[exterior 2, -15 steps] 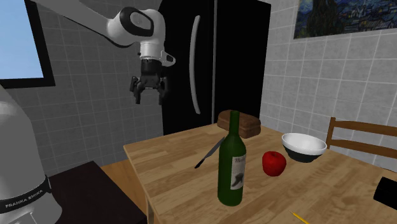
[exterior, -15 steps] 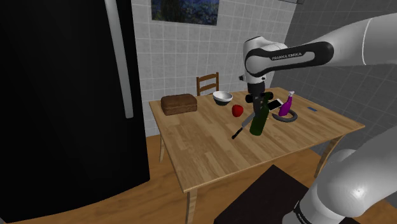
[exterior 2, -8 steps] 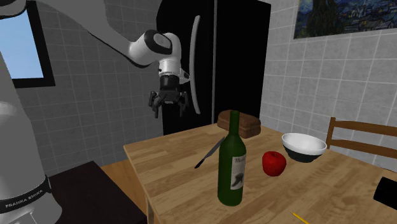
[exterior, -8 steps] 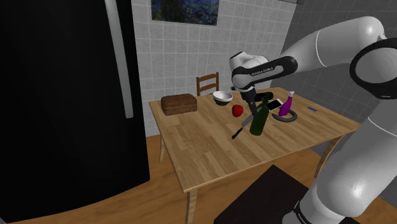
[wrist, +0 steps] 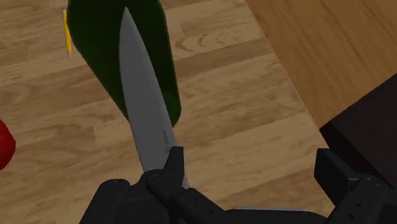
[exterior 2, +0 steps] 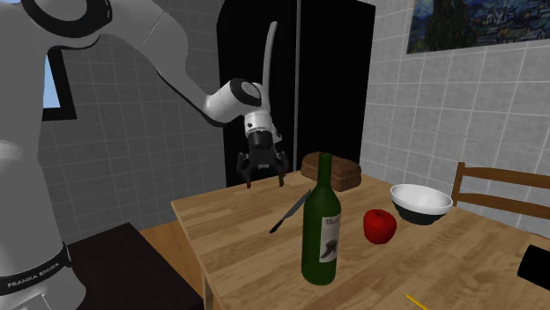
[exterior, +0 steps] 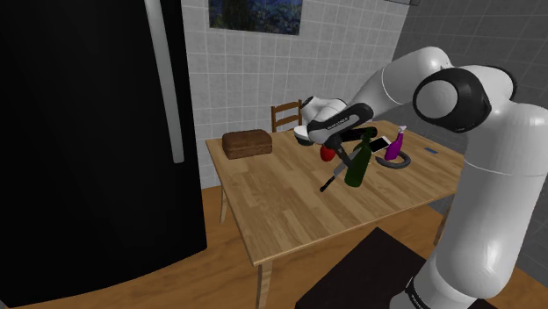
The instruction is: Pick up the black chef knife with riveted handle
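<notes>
Two fingers [wrist: 173,167]: how do they stand?
Spread wide, clasping nothing; the gripper [exterior 2: 262,179] hovers over the wooden table [exterior 2: 234,242].
And the chef knife [exterior 2: 288,214]?
Propped at a slant against the green wine bottle [exterior 2: 322,225], below the gripper.

Shoulder: you look down over table [exterior: 281,211] | second exterior: low, near, facing fridge [exterior 2: 335,88] | wrist: close above | all 3 share bottle [exterior 2: 322,220]

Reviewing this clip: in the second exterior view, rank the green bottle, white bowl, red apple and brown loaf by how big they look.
1. green bottle, nearest the camera
2. white bowl
3. red apple
Unranked: brown loaf. It looks about bowl-sized, but it sits farther back and the bottle hides part of it.
</notes>
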Tool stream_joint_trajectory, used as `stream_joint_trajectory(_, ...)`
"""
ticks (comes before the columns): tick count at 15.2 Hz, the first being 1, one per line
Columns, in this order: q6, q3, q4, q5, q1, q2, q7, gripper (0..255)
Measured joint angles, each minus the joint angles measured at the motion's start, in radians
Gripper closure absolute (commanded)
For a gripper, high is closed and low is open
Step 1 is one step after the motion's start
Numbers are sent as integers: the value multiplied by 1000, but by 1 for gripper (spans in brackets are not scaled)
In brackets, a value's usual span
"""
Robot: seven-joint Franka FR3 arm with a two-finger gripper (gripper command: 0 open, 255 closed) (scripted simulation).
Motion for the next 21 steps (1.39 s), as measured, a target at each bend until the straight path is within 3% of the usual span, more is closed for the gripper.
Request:
stream_joint_trajectory(6, 58, -17, 138, -147, -11, 227, -90, 0)
stream_joint_trajectory(14, 113, -18, 159, -176, -18, 321, -62, 0)
stream_joint_trajectory(15, 116, -18, 158, -176, -18, 325, -60, 255)
stream_joint_trajectory(21, 119, -18, 159, -176, -19, 329, -57, 255)
